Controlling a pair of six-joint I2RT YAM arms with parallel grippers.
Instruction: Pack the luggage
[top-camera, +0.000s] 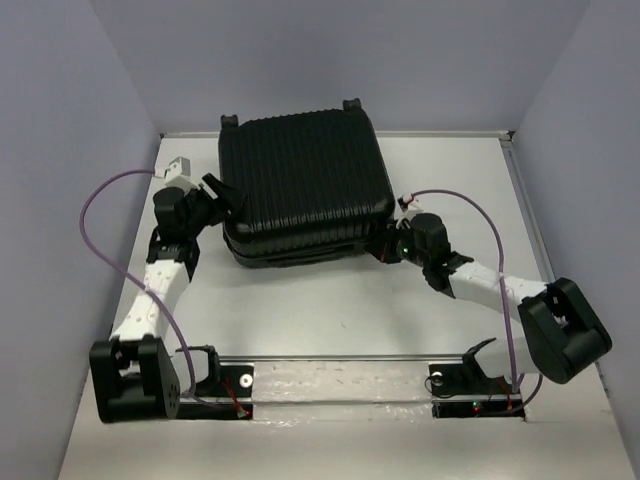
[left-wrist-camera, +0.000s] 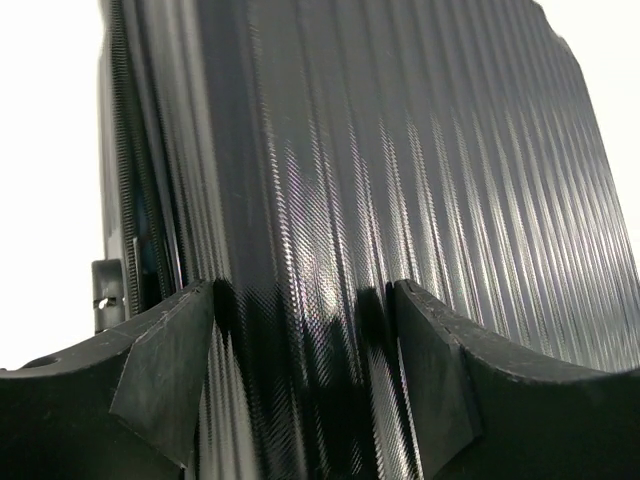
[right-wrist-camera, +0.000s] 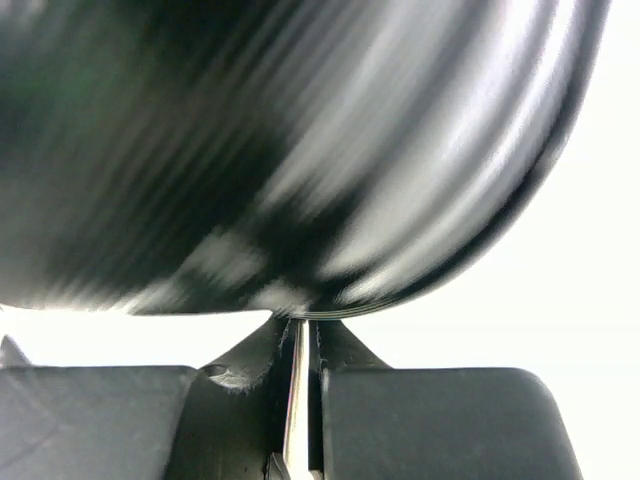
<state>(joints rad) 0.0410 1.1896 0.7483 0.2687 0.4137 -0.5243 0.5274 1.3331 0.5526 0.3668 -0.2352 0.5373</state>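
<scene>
Black arm bases (top-camera: 135, 375) sit at the near edge of the white table (top-camera: 330, 310). Both arms reach away toward the far middle. There the luggage (top-camera: 300, 180) lies flat, with its ribs running far to near. The right gripper (top-camera: 386, 246) is low, with its fingers pressed together, and its tip pokes at the near right corner of the case. The left gripper (top-camera: 222, 196) bends in at the left side. Its fingers (left-wrist-camera: 165, 370) are held apart, with the ribbed shell right in front of them. I think the case needs pressing shut next. Each arm is close to its own side.
</scene>
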